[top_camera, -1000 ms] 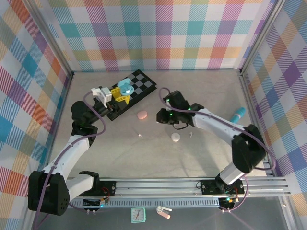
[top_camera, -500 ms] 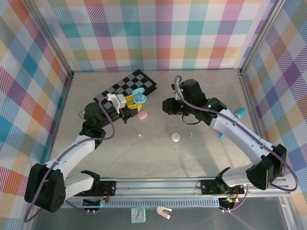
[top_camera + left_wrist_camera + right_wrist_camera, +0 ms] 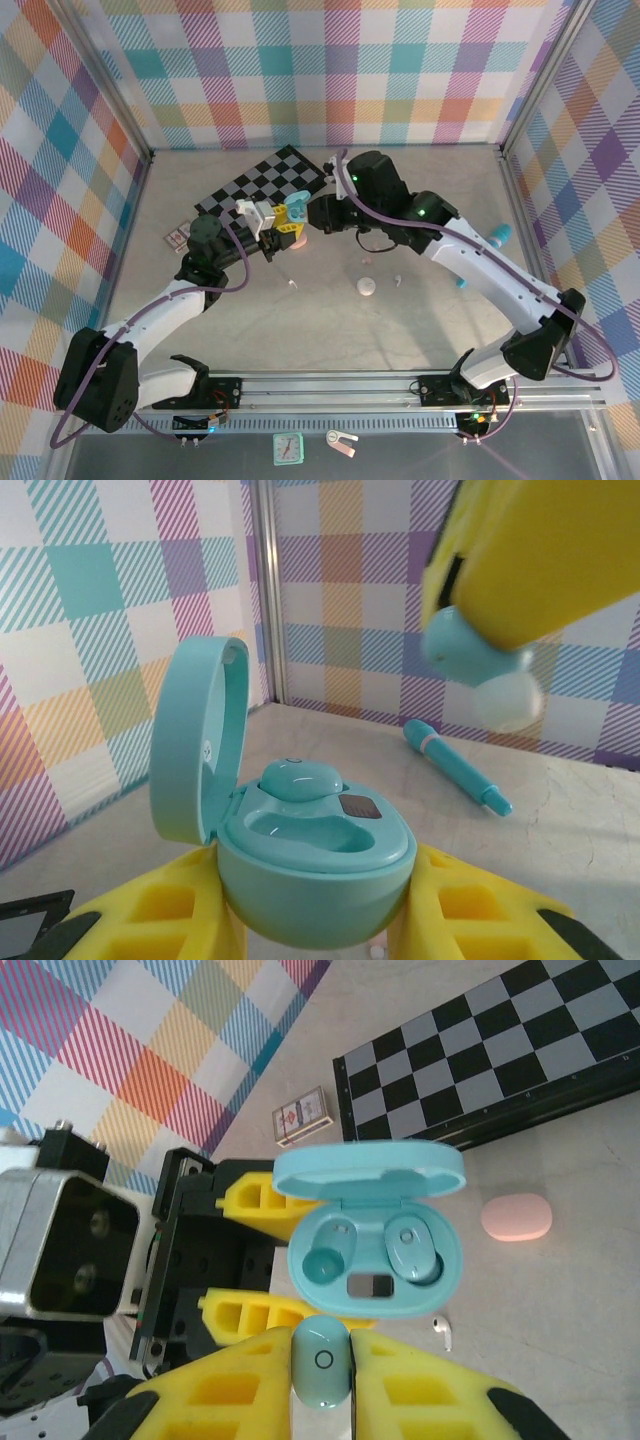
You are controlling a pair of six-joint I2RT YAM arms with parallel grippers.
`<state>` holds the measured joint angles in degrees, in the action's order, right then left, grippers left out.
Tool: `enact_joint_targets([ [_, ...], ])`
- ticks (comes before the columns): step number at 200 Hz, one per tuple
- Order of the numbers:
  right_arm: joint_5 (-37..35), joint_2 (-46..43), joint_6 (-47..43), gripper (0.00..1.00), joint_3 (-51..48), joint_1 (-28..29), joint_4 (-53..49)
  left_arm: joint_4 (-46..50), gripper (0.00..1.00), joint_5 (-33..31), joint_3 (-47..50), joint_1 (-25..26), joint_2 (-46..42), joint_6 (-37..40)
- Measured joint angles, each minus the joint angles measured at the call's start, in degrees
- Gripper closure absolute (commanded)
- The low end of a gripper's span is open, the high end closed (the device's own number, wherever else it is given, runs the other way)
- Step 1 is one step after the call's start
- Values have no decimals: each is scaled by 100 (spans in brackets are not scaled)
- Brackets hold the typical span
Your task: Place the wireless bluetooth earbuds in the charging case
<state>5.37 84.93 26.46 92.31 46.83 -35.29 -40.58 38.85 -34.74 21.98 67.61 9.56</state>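
Note:
My left gripper (image 3: 315, 920) is shut on the open teal charging case (image 3: 318, 852), held off the table with its lid (image 3: 196, 742) up. One teal earbud (image 3: 413, 1250) sits in the right socket and the left socket (image 3: 325, 1260) is empty. My right gripper (image 3: 322, 1368) is shut on a second teal earbud (image 3: 322, 1360), hovering just in front of the case without touching it. From above, the left gripper (image 3: 283, 232) and right gripper (image 3: 316, 215) meet near the checkerboard's right corner.
A checkerboard (image 3: 262, 182) lies at the back left with a small card box (image 3: 178, 237) beside it. A pink case (image 3: 516, 1217), a white case (image 3: 367, 287) and loose white earbuds (image 3: 293, 285) (image 3: 397, 279) lie on the table. A teal cylinder (image 3: 455, 770) rests at the right.
My left gripper carried the open case right, off the checkerboard toward the centre. My right gripper rose from the table and swung left, bringing the teal earbud up to the case.

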Motion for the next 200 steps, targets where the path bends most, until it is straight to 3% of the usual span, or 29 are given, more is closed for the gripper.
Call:
enact_joint_targets([
  [67,-2,730,-212,81,540,2,-55,0,77,2,0,13,0,61],
  [167,219,852,-280,81,616,2,-166,11,77,-61,0,13,7,61],
  [200,238,852,-306,73,616,2,-205,9,77,-55,0,13,44,57],
])
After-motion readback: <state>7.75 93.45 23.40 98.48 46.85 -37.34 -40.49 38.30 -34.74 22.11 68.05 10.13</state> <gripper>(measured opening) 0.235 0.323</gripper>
